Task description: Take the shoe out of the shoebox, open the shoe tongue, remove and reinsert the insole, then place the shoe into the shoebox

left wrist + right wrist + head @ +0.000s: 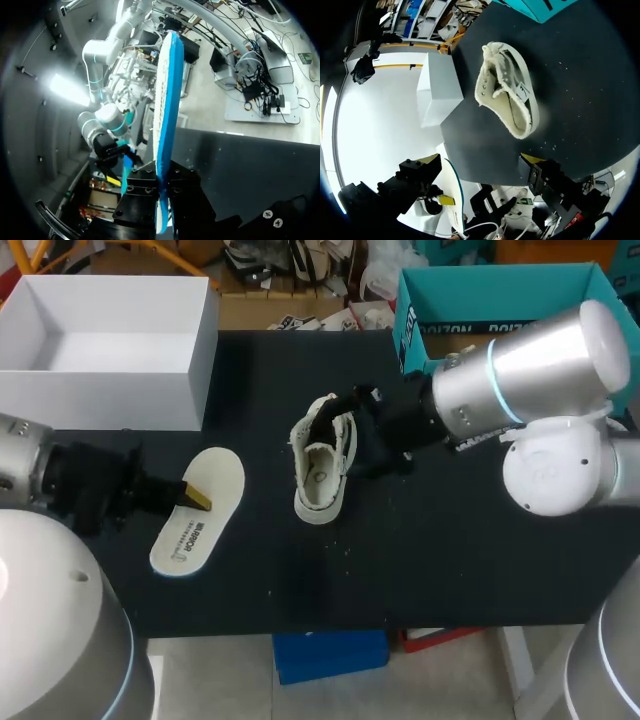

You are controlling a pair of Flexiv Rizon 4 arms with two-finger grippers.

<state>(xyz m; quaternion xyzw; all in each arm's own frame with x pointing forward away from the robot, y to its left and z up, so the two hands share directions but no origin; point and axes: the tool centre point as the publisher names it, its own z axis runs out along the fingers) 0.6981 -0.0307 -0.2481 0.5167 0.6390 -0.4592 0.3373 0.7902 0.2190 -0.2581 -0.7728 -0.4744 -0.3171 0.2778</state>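
The cream shoe [322, 466] lies on the black table [450, 560], its opening facing up; in the right wrist view the shoe [507, 95] lies ahead of the fingers, not between them. My right gripper [368, 435] hangs open just right of the shoe, and the right wrist view shows the right gripper [481, 160] with its yellow tips wide apart. The white insole [200, 512] is left of the shoe, printed face up. My left gripper [195, 496] is shut on its edge. In the left wrist view the insole [167, 100], blue underneath, stands edge-on out of the left gripper [161, 172].
The white shoebox [110, 390] stands open at the table's back left. A teal box [500, 300] stands at the back right, behind my right arm. Bare black table lies in front of the shoe and insole.
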